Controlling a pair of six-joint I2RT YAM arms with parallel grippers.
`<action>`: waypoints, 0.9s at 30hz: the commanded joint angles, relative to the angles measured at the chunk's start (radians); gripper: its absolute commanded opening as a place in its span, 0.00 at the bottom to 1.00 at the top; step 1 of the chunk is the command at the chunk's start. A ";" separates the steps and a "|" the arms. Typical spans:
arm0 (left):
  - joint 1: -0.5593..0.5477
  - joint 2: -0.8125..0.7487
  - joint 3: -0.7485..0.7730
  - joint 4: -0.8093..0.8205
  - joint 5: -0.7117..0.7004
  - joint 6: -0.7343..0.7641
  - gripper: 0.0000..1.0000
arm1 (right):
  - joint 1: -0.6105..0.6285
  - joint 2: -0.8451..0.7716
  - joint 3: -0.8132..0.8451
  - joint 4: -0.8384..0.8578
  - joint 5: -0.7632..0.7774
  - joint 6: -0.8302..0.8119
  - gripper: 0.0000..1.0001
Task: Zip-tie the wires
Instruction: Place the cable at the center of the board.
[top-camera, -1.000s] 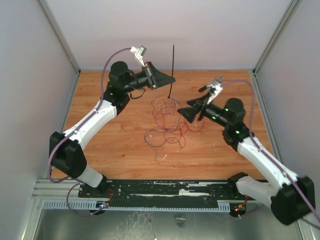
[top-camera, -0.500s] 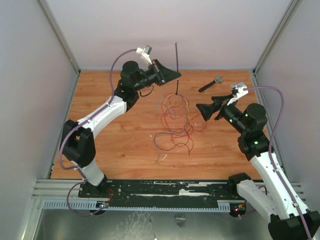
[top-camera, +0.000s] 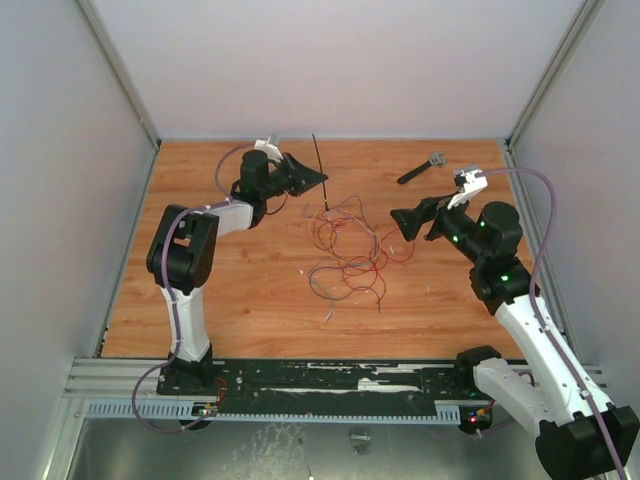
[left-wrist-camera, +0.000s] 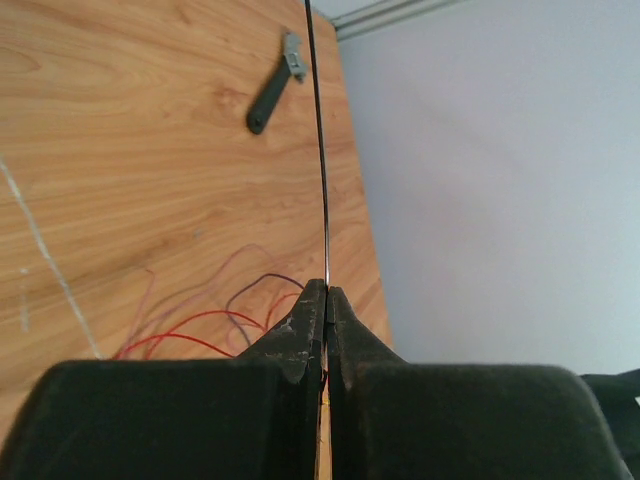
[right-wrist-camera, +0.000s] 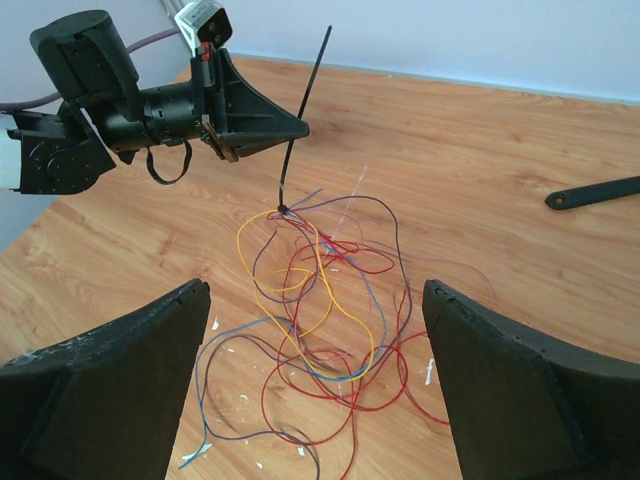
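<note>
The left wrist view showed the left gripper pinched tight on the zip tie, which ran straight out beyond its fingertips. The right wrist view showed the tie's lower end meeting the wires, seemingly looped round them. The right gripper gaped empty near the tangle on the table.

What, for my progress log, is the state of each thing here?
left gripper, shut on the zip tie.
zip tie, held nearly upright, lower end where the strands gather.
wires, loose tangle spread on the table.
right gripper, open, empty.
black tool, lying flat, untouched.
</note>
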 joint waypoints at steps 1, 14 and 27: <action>0.022 0.037 0.039 0.081 -0.038 0.057 0.00 | -0.008 0.013 -0.016 0.025 0.033 -0.012 0.89; 0.047 0.221 0.216 0.063 -0.075 0.113 0.17 | -0.009 0.069 -0.028 0.075 0.053 -0.029 0.92; 0.068 0.017 0.058 -0.066 -0.138 0.226 0.74 | -0.011 0.096 -0.019 0.120 0.065 -0.023 0.99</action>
